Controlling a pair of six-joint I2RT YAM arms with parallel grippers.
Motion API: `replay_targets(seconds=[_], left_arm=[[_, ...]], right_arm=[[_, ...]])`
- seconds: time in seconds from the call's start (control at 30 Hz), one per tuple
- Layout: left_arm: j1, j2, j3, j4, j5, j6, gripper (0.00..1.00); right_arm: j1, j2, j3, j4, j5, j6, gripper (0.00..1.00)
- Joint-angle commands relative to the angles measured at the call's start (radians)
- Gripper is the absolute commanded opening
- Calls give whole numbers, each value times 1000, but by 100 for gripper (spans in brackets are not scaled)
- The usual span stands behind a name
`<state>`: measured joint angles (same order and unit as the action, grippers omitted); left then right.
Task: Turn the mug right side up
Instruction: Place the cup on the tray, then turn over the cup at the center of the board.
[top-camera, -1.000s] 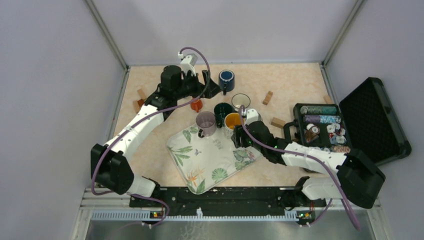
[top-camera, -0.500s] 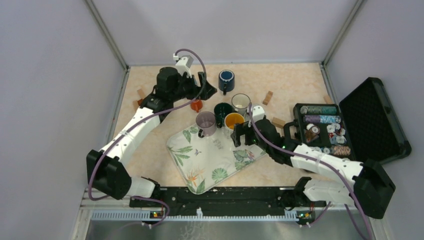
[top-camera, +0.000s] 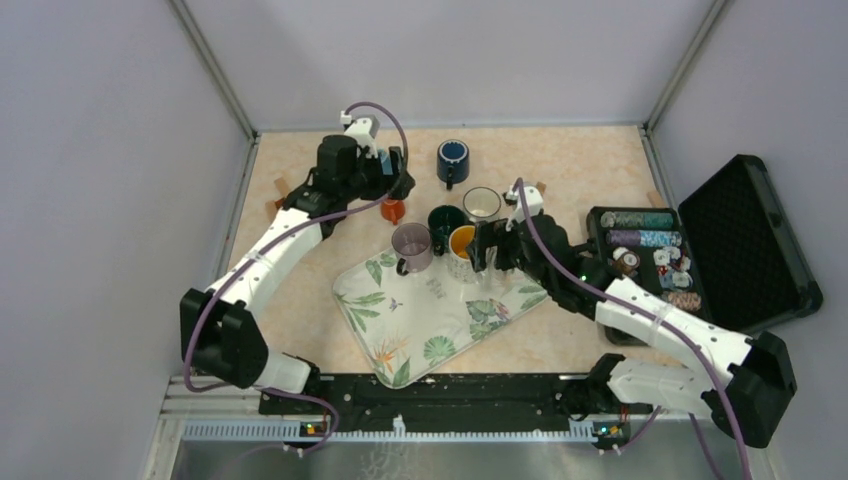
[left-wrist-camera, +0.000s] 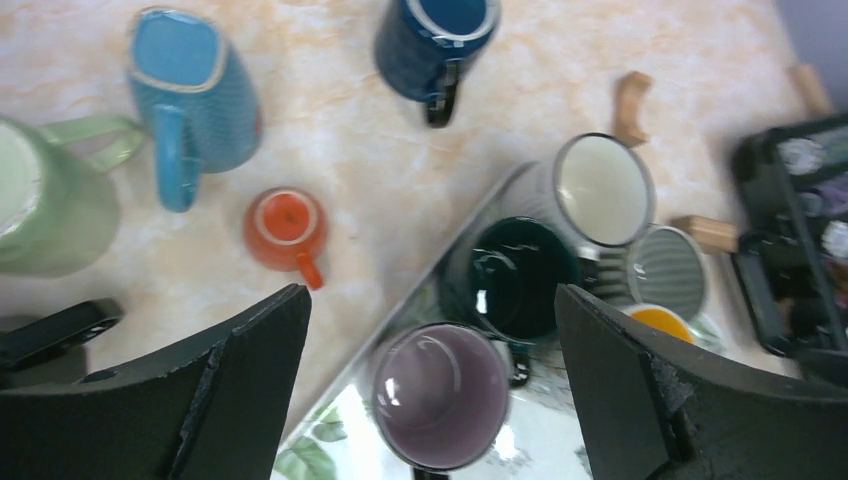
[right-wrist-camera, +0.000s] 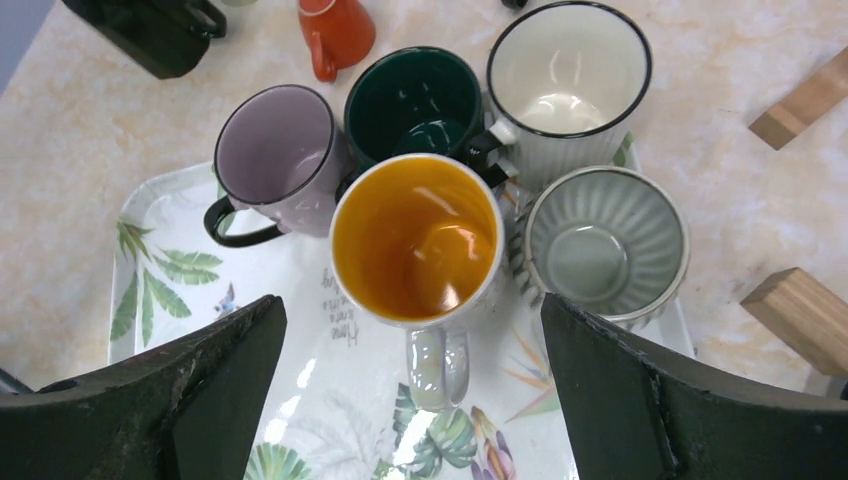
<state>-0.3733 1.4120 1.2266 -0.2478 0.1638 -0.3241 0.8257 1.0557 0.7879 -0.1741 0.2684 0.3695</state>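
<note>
- Mug (right-wrist-camera: 415, 240), yellow inside, stands upright on the leafy tray (right-wrist-camera: 150, 250), centred between the spread, empty fingers of my right gripper (right-wrist-camera: 410, 302), handle toward my wrist.
- My left gripper (left-wrist-camera: 432, 300) gapes wide, holding nothing, above the marbled table (left-wrist-camera: 350, 150).
- Grey walls (top-camera: 450, 60) enclose the table.

Bright even light, tray (right-wrist-camera: 290, 300) glare, left wrist perhaps soft

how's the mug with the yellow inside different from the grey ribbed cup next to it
The yellow mug is orange-yellow inside; the grey cup is grey-green. The yellow mug's wall is smooth, the grey cup's ribbed. The yellow mug shows a white handle; the grey cup shows none. Both stand mouth up, side by side on the tray.
</note>
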Motion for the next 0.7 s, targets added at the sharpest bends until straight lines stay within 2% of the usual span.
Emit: replay_targets(seconds=[0.0, 0.37, 0.5, 0.67], left_arm=[[30, 49, 56, -15, -126, 70, 98], [69, 247, 157, 3, -177, 165, 99], [108, 327, 205, 36, -87, 202, 98], [137, 423, 257, 40, -65, 221, 98]], right_arm=[[-64, -32, 50, -16, -62, 15, 99], [-119, -47, 53, -27, -94, 31, 99], [-121, -47, 57, -32, -103, 30, 99], [-122, -58, 58, -45, -103, 30, 99]])
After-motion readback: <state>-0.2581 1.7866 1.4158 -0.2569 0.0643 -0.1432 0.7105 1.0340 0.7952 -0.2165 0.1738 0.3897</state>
